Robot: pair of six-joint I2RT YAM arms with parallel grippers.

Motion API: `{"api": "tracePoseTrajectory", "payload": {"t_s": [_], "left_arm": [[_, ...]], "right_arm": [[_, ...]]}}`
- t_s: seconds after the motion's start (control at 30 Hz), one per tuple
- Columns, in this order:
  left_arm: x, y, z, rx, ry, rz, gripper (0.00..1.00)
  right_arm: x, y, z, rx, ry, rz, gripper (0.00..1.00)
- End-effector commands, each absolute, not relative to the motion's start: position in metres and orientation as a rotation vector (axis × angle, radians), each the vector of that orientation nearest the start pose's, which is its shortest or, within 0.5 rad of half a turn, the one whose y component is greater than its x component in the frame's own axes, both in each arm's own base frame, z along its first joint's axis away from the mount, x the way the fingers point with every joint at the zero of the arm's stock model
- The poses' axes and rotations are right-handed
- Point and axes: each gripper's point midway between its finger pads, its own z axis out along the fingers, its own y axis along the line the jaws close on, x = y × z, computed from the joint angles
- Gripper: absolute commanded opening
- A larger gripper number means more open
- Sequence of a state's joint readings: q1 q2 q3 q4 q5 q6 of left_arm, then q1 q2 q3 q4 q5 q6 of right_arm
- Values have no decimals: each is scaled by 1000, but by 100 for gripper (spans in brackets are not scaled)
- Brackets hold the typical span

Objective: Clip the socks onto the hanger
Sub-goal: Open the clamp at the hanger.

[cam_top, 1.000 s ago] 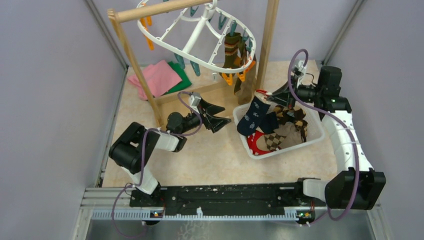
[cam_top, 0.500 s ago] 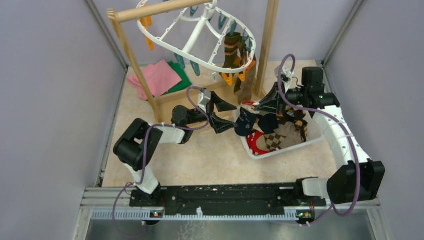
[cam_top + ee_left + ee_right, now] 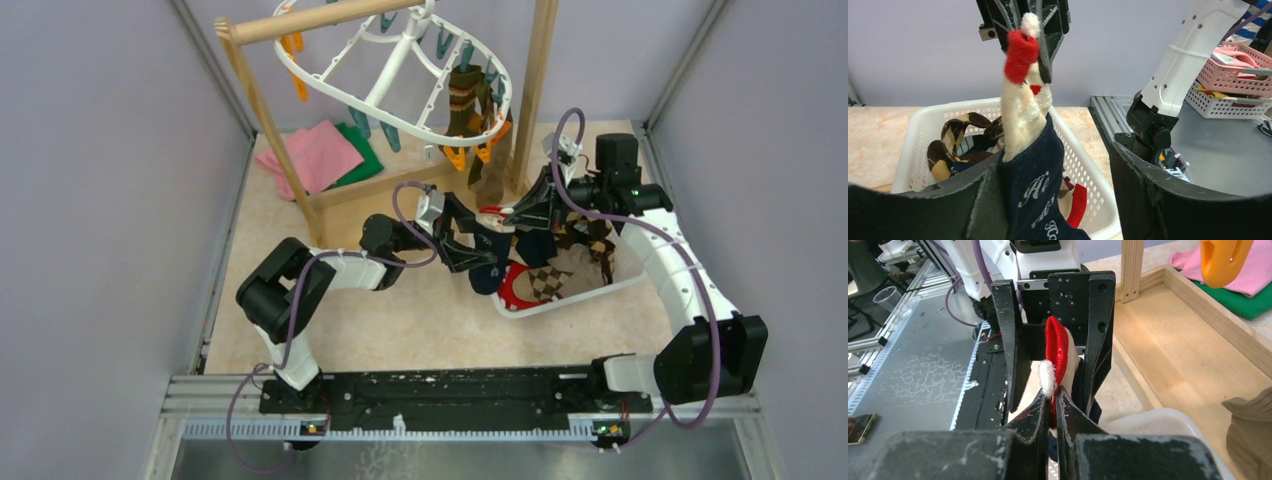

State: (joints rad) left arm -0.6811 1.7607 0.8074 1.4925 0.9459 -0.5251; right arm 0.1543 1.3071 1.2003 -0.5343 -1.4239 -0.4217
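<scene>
My right gripper (image 3: 512, 213) (image 3: 1054, 392) is shut on the red-and-white cuff of a dark navy sock (image 3: 487, 270) (image 3: 1038, 190), which hangs over the left end of the white basket (image 3: 575, 292). My left gripper (image 3: 477, 245) (image 3: 1055, 165) stands open around the sock's navy body: one finger touches the cloth and the other stands apart. More socks lie in the basket: argyle (image 3: 592, 236), tan (image 3: 575, 265) and red (image 3: 515, 287). The white oval hanger (image 3: 392, 68) hangs from the wooden pole at the back, with an olive-brown striped sock (image 3: 464, 100) clipped to it.
The wooden rack's pole (image 3: 330, 20) and right post (image 3: 535, 80) stand just behind the grippers, and its base frame (image 3: 1198, 305) lies on the table. Folded pink and green cloths (image 3: 320, 155) lie at the back left. An orange clip (image 3: 1223, 260) dangles close to the right wrist.
The right gripper has carried the navy sock slightly left over the basket. The left arm has reached right, so its jaws now straddle the sock and have narrowed somewhat.
</scene>
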Motion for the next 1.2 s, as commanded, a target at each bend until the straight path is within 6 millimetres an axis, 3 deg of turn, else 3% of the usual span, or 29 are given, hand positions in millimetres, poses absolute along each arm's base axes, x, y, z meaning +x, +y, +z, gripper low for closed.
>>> {"api": "tracePoseTrajectory", "payload": {"t_s": [0.0, 0.2, 0.4, 0.47, 0.5, 0.6, 0.7, 0.9, 1.03, 1.17], "left_arm": [[219, -369, 309, 1012, 638, -1361, 68], [222, -367, 319, 959, 648, -1373, 49], [224, -361, 322, 921, 657, -1352, 0], [225, -357, 322, 901, 668, -1348, 0], [225, -355, 322, 890, 673, -1341, 0], [227, -347, 320, 866, 689, -1314, 0], [226, -340, 315, 859, 711, -1295, 0], [224, -328, 298, 851, 776, -1253, 0], [220, -321, 295, 850, 790, -1234, 0], [215, -316, 294, 855, 793, -1216, 0]], "right_arm": [[239, 215, 320, -1235, 1328, 1343, 0], [244, 215, 314, -1217, 1364, 1314, 0], [250, 214, 309, -1204, 1394, 1279, 0], [253, 214, 308, -1192, 1413, 1266, 0], [255, 213, 309, -1181, 1426, 1257, 8], [263, 209, 314, -1153, 1466, 1198, 46], [281, 199, 332, -1099, 1493, 1087, 60], [327, 177, 359, -781, 1611, 982, 67], [342, 175, 359, -658, 1702, 1001, 64], [362, 165, 358, -501, 1813, 876, 61]]}}
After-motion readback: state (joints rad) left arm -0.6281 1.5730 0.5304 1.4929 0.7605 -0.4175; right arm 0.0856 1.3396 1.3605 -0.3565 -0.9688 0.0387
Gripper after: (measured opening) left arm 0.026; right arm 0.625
